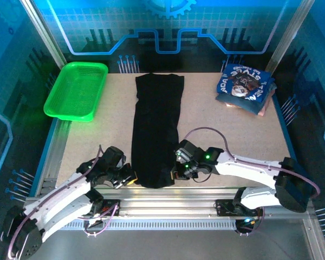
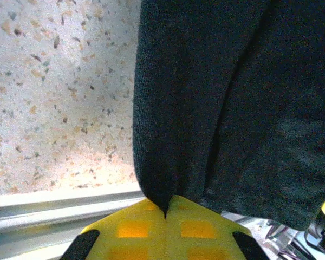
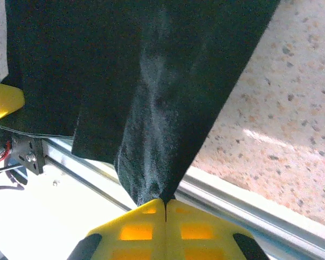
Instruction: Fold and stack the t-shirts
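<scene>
Fingers of left gripper point(image 2: 165, 212) and right gripper point(image 3: 166, 205) pinch black t-shirt point(image 1: 157, 130) corners at near table point(image 1: 233, 135) edge.

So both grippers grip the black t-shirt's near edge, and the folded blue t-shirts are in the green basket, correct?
Not quite: the top external view shows the folded blue t-shirts on the table, far right; the green basket is far left.

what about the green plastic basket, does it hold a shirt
No, the green plastic basket is bare inside; the black fabric t-shirt lies on the table.
</scene>
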Robot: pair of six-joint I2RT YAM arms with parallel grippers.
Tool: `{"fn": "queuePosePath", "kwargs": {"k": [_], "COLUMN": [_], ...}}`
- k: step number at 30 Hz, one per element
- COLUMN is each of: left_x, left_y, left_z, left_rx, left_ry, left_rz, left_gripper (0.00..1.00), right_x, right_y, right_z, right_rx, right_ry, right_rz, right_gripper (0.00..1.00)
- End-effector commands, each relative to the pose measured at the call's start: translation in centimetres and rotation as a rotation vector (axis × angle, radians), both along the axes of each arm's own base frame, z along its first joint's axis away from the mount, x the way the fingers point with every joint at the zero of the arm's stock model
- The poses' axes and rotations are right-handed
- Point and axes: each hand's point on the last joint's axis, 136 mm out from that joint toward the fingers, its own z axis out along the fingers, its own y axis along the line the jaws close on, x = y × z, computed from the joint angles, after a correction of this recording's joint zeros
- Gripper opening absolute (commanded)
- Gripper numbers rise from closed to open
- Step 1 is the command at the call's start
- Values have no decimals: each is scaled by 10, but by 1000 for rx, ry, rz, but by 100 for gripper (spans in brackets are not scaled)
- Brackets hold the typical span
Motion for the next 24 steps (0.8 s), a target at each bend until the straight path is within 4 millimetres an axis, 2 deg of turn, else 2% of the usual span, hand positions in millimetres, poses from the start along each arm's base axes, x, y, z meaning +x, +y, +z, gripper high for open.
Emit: {"fn": "queuePosePath", "kwargs": {"k": [1, 6, 13, 19, 24], "left_x": [-10, -17, 1, 32, 78], "left_y": [3, -2, -16, -31, -35], "left_z": [5, 14, 51, 87, 113], "left_rx": [15, -2, -38, -67, -102], "left_ry": [10, -7, -85, -152, -186], "left_rz": [8, 7, -1, 9, 54], "left_gripper": [0, 0, 0, 0, 0], "right_x": [-20, -24, -17, 12, 54], "right_y": [-21, -32, -34, -33, -33], "right_z": [-8, 6, 37, 68, 94], "right_rx": [-57, -46, -19, 59, 96], "right_ry": [48, 25, -6, -32, -67], "right_rz": [-11, -43, -57, -104, -120], "right_gripper": [0, 0, 0, 0, 0]}}
